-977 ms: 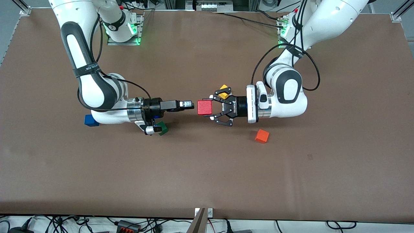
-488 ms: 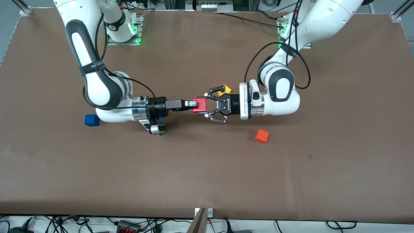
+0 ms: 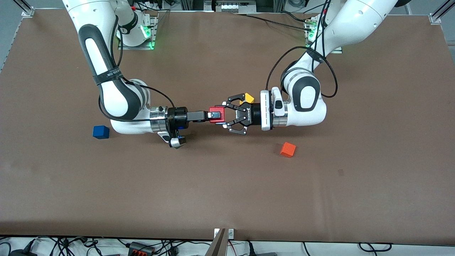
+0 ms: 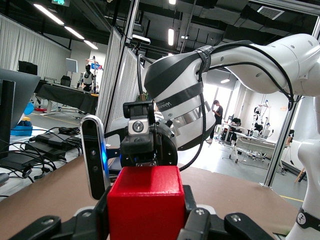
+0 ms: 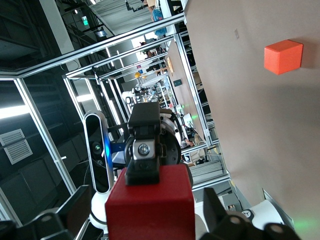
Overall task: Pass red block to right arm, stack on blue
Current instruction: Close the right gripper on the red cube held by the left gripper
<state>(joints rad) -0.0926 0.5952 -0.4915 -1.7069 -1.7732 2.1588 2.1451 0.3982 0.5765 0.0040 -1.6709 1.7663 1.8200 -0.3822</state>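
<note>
Nearest the front camera, the orange cube (image 3: 287,149) lies alone toward the left arm's end of the table. It plays no part in this task. A little farther back, toward the right arm's end, the blue cube (image 3: 101,132) sits bare and waits for its load. Farther again, the two arms meet wrist to wrist above the middle of the table (image 3: 227,199), and here the handover step is in hand. The left gripper (image 3: 224,115) is clenched on the red block (image 3: 217,109), its spread linkage fingers (image 3: 231,101) pinching opposite faces and holding the block off the table. The right gripper (image 3: 214,115) has its tip laid right over the block from the opposite direction. It has not taken hold of the block yet. The next move probably calls for a firm grasp by the right gripper on the block's free faces. Only then should the left gripper let go and back straight away. After that the right arm has to carry the block to the blue cube. As a cube the block has no long axis. It sits squarely, with its top roughly level and one face turned toward each wrist. Just past the left gripper, a yellow cube (image 3: 247,97) lies partly hidden on the table.
</note>
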